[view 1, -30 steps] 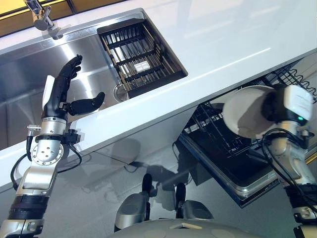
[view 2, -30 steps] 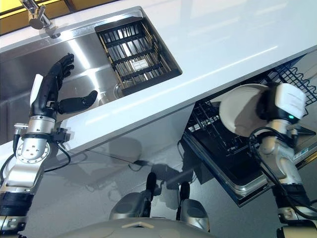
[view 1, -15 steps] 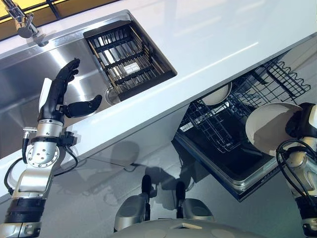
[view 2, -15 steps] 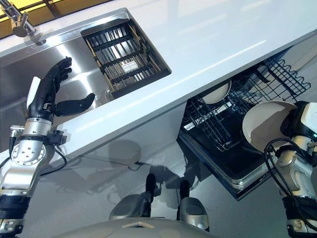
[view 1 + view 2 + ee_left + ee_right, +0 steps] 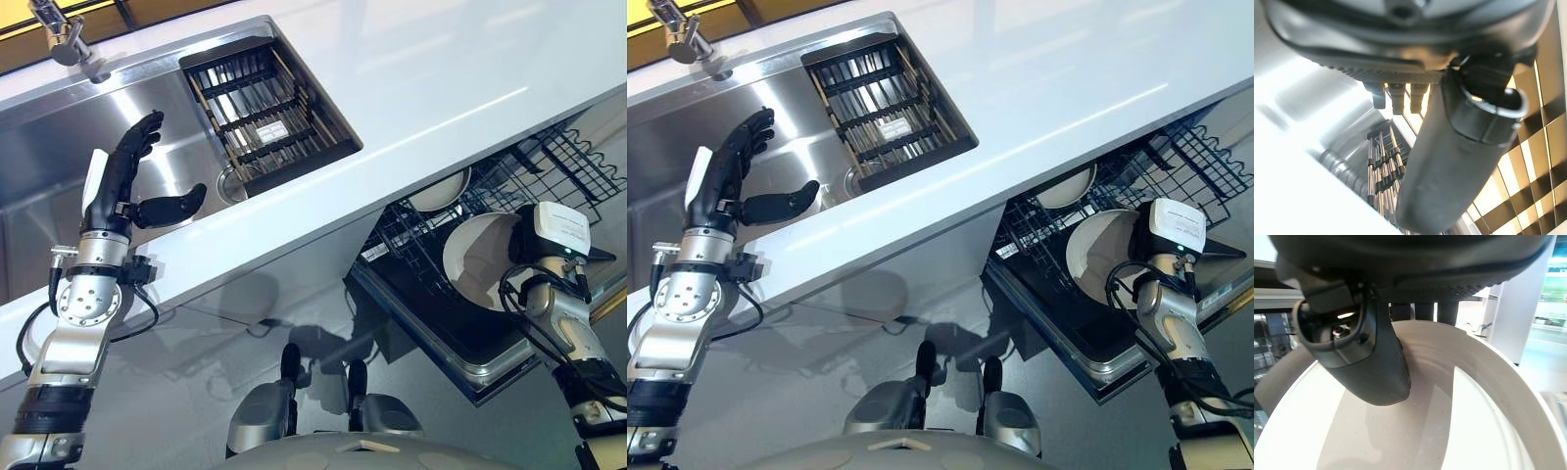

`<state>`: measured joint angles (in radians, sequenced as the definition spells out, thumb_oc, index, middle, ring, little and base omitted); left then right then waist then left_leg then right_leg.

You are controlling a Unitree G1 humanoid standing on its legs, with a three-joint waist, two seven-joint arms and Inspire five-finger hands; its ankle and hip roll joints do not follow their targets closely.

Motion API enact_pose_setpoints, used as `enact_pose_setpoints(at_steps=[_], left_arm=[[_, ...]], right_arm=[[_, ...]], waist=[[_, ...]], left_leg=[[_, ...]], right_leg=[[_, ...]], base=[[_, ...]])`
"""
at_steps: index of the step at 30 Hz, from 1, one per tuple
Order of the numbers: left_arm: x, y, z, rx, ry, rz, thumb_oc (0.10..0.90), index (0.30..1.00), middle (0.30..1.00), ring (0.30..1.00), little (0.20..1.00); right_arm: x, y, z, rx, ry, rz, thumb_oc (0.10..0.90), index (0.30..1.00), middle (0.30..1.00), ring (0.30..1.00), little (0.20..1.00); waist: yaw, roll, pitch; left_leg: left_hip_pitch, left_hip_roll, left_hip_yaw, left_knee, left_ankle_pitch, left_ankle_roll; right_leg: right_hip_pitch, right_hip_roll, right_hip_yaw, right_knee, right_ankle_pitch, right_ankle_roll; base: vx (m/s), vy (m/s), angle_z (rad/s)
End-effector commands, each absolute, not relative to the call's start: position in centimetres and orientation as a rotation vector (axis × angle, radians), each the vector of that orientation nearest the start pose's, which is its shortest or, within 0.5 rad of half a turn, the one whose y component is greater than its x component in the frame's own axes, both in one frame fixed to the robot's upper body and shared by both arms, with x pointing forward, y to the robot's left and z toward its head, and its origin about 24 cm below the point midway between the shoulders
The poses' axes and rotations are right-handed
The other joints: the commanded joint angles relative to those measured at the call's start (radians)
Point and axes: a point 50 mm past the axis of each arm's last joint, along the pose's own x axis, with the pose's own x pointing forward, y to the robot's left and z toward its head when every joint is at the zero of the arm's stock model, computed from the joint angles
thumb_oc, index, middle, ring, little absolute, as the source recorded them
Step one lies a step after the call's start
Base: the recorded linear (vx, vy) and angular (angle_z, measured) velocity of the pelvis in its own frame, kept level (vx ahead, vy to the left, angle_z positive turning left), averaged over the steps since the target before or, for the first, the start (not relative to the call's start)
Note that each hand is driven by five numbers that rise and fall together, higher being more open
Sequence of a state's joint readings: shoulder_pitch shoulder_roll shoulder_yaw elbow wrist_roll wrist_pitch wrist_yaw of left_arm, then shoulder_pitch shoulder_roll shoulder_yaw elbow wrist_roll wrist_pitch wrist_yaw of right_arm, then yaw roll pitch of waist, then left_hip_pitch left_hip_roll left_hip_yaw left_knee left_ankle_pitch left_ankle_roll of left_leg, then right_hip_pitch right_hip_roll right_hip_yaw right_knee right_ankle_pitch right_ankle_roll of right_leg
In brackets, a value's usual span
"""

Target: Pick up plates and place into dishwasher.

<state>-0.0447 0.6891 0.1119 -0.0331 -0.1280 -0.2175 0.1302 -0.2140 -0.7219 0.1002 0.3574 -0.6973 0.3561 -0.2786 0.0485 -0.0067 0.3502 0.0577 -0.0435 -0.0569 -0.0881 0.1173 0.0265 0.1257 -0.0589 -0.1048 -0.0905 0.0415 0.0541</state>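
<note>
Right hand (image 5: 529, 247), lower right of frame, grasps a white plate (image 5: 480, 259) on edge over the open dishwasher rack (image 5: 431, 245); thumb lies across the plate's face. Second plate (image 5: 441, 191) stands in the rack. Left hand (image 5: 122, 186), left of frame, fingers straight, empty, above the sink (image 5: 59, 147).

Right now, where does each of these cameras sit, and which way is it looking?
Left eye view: on the head, looking down at sink, raised left hand, open dishwasher rack.
Right eye view: beside it, same scene; right hand holds white plate.
Left wrist view: along left hand toward sink basket.
Right wrist view: along right hand, thumb on plate.
Eye views share everything.
</note>
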Motion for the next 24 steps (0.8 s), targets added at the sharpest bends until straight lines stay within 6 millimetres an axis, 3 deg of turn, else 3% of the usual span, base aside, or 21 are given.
enact_pose_setpoints(at_steps=[1, 13, 24], left_arm=[[26.1, 27.7, 18.6, 0.564, -0.556, 0.172, 0.800, 0.900, 0.900, 0.900, 0.900], [26.1, 27.4, 18.9, 0.559, -0.575, 0.168, 0.800, 0.900, 0.900, 0.900, 0.900], [26.0, 26.8, 18.8, 0.539, -0.595, 0.173, 0.800, 0.900, 0.900, 0.900, 0.900]], right_arm=[[29.7, -34.5, 16.1, -1.670, 0.097, -0.660, 0.100, 0.300, 0.300, 0.300, 0.200], [31.2, -33.0, 13.6, -1.755, 0.250, -0.505, 0.100, 0.300, 0.300, 0.300, 0.200], [32.3, -29.6, 10.9, -1.562, 0.236, -0.371, 0.100, 0.300, 0.300, 0.300, 0.200]], waist=[[0.013, 0.023, -0.044], [0.033, 0.029, -0.012], [0.037, 0.040, 0.016]], left_leg=[[0.003, -0.059, 0.029, 0.086, -0.175, 0.037], [-0.024, -0.065, 0.021, 0.104, -0.170, 0.040], [-0.047, -0.071, 0.024, 0.123, -0.172, 0.044]], right_leg=[[-0.095, 0.073, -0.014, 0.185, -0.122, 0.019], [-0.114, 0.066, -0.025, 0.197, -0.119, 0.011], [-0.133, 0.059, -0.027, 0.209, -0.121, 0.004]], base=[[0.01, 0.003, 0.09], [0.01, 0.005, 0.06], [0.00, 0.000, 0.00]])
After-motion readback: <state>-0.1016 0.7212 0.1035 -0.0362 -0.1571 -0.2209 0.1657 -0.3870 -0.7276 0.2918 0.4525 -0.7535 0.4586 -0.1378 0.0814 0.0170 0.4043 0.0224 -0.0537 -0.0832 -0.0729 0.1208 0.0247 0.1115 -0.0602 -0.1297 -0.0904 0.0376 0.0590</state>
